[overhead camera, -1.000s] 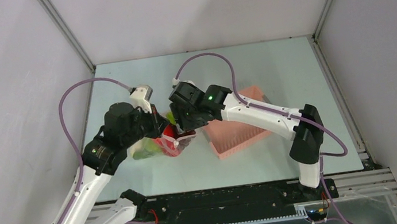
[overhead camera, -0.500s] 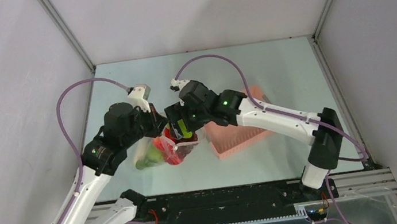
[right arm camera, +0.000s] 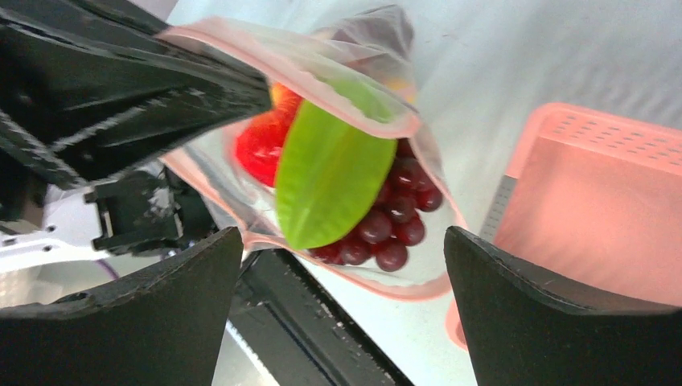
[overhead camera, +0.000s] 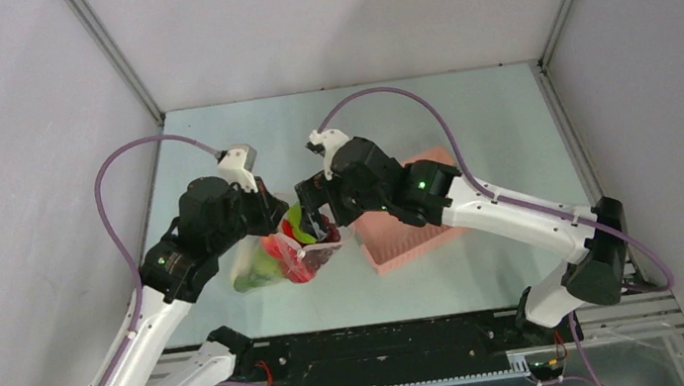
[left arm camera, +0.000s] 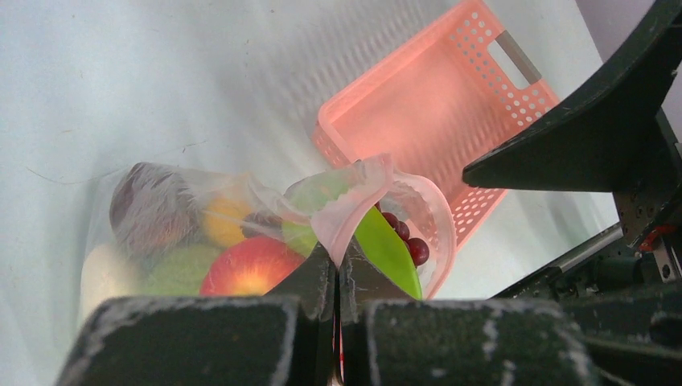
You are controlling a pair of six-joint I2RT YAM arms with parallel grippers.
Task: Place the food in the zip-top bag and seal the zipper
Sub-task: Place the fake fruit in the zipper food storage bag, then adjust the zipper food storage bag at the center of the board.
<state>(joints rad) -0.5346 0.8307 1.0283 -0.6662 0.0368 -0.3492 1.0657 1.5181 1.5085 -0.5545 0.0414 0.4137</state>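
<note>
The clear zip-top bag (overhead camera: pixel 262 263) hangs from my left gripper (overhead camera: pixel 284 223), which is shut on its pale pink zipper strip (left arm camera: pixel 354 193) at the mouth edge. Inside it are a red piece (left arm camera: pixel 249 269), a yellow piece (left arm camera: pixel 225 217), a dark maroon piece (left arm camera: pixel 149 205), a white piece (left arm camera: pixel 96 273) and dark maroon grapes (right arm camera: pixel 394 225). A lime-green piece (right arm camera: pixel 334 173) lies in the open mouth on top of the grapes. My right gripper (right arm camera: pixel 342 237) is open and empty, just above and to the right of the mouth (overhead camera: pixel 318 218).
The pink slatted basket (overhead camera: pixel 414 235) lies right of the bag under my right arm, and shows no food inside (left arm camera: pixel 434 104). The black rail of the arm bases runs along the near table edge (overhead camera: pixel 388 347).
The lime-green piece went from my right gripper into the bag's mouth. My right gripper has shifted a little right, away from the mouth. The bag sagged lower; my left gripper kept its hold.
</note>
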